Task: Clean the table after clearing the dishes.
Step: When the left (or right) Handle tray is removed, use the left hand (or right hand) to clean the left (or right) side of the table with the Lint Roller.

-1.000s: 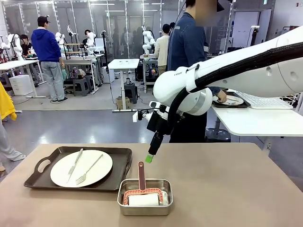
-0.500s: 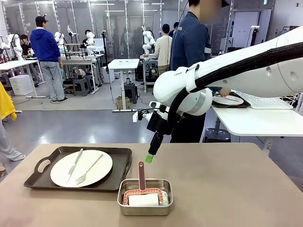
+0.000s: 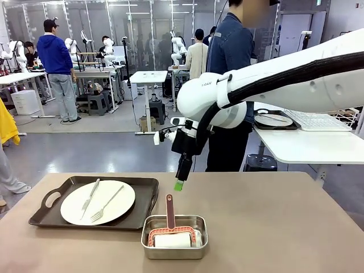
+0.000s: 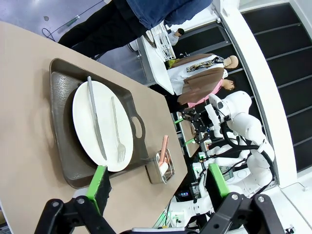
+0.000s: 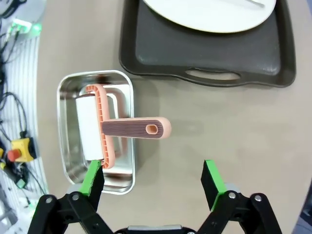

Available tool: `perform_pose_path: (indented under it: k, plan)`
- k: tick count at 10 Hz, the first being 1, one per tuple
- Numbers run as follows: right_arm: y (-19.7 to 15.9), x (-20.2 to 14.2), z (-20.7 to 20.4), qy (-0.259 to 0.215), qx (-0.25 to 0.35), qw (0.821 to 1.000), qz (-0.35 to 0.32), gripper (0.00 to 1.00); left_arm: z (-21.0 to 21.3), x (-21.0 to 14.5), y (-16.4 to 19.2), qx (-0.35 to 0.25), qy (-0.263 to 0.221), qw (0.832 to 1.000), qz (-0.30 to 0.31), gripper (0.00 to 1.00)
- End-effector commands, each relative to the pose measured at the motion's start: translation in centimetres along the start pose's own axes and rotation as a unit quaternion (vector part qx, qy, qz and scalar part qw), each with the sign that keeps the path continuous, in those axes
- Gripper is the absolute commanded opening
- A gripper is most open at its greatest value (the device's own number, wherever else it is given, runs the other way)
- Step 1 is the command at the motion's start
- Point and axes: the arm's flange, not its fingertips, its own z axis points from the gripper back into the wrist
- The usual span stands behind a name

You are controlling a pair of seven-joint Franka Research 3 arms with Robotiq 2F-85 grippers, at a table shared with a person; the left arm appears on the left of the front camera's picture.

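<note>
Only writing I spotted was small print on the right arm's wrist joint, too tiny to read. The beige-brown surface [image 3: 273, 227] carried one dark tray [image 3: 40, 213] at near left with one white plate [image 3: 71, 207], one knife [image 3: 90, 198] and one fork [image 3: 106, 205], plus one steel pan [image 3: 174, 253] with one pink roller [image 3: 170, 213] at near middle. A second tray [image 3: 275, 127] with a plate [image 3: 273, 120] sat on the white-topped surface [image 3: 307, 145] far right. The right claw [image 3: 179, 183] hung just beyond the pan, fingers apart, empty. The left claw [image 4: 157, 183] was spread wide too. Big lab hall, grey floor.
</note>
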Motion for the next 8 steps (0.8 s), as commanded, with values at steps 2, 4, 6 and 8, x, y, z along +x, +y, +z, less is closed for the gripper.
perform_pose_path:
  k: [2, 4, 6, 8]
  plan:
    - [-2.6, 3.3, -0.5, 0.053, 0.036, 0.998, 0.029, 1.00, 0.3, -0.2, -0.1, -0.001, 0.003, 1.000, -0.004, 1.00]
    - [-3.6, 4.9, -1.4, 0.074, 0.061, 0.995, 0.034, 1.00, 0.3, -0.2, -0.1, -0.001, 0.003, 1.000, -0.004, 1.00]
    - [-4.1, 5.8, -2.0, 0.093, 0.079, 0.992, 0.039, 1.00, 0.3, -0.2, -0.1, -0.001, 0.003, 1.000, -0.004, 1.00]
    - [-5.8, 6.8, -2.6, 0.109, 0.119, 0.986, 0.043, 1.00, 0.3, -0.2, -0.1, -0.001, 0.003, 1.000, -0.004, 1.00]
